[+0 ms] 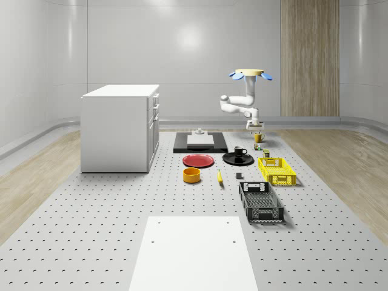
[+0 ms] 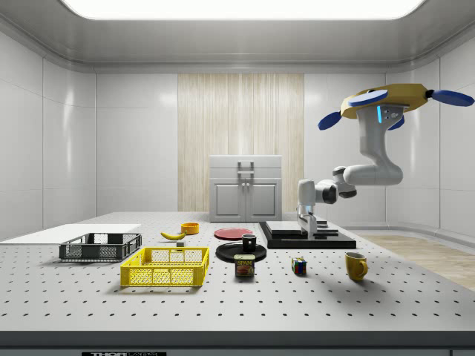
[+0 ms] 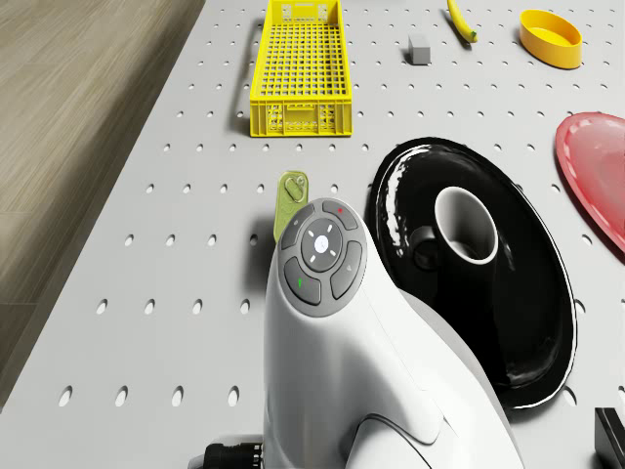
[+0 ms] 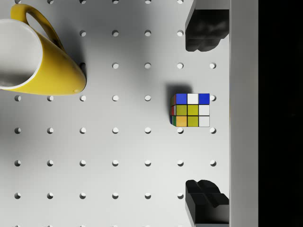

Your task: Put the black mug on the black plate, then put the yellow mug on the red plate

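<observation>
On the pegboard table (image 1: 91, 230) stand two mugs: the black mug (image 1: 240, 151) on the black plate (image 1: 229, 161), the yellow mug (image 4: 35, 54) (at ten o'clock from the Rubik's cube (image 4: 190, 109)) below the hovering drone (image 2: 390, 104), whose gripper (image 4: 204, 116) hangs spread wide, empty.

The drone (image 2: 387, 104) hovers above the far end of the worktop (image 1: 91, 230), with the gripper (image 2: 309, 222) hanging clear above the surface and its fingers (image 4: 203, 28) spread wide.

Below the gripper, open worktop lies between the yellow mug (image 4: 33, 52) and the puzzle cube (image 4: 190, 109), which stand apart.

Obstacles nearby:
- the can (image 2: 244, 266) beside the cube;
- the black plate (image 3: 488, 283), carrying the black mug (image 3: 466, 227);
- the yellow crate (image 1: 276, 170) and the black crate (image 1: 260, 202);
- the dark slab (image 1: 200, 142) beside the gripper.

The red plate (image 1: 199, 160) is bare, with open worktop around it.
</observation>
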Robot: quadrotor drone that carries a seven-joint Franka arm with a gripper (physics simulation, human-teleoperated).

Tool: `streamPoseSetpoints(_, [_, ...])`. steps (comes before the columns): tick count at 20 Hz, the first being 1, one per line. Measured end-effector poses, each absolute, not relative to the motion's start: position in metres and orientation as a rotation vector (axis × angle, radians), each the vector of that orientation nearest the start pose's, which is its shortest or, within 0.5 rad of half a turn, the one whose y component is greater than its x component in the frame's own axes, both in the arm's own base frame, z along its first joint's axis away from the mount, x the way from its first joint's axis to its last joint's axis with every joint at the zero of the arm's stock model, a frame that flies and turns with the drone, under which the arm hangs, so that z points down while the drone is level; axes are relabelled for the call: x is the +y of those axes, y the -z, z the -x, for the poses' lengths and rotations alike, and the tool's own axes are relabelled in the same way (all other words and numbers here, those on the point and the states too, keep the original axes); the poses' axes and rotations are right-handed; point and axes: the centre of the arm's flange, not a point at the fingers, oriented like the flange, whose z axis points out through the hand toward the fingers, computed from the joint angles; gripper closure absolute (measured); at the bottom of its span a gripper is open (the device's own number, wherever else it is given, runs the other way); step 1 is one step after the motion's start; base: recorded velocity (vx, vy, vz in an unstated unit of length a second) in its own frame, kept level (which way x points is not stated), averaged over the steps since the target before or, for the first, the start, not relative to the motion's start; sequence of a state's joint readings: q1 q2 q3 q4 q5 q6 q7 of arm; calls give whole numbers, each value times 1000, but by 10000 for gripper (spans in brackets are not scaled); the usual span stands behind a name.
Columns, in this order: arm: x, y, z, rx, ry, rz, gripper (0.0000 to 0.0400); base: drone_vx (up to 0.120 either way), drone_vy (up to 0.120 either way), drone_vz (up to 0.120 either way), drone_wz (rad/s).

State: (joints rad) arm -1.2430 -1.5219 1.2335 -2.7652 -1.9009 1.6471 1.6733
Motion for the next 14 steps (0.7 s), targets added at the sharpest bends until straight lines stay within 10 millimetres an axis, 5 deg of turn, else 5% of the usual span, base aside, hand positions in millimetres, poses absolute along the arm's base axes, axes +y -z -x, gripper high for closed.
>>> streamPoseSetpoints(14, [8, -539, -329, -2, -786, -1, 0, -120, 6, 0, 0])
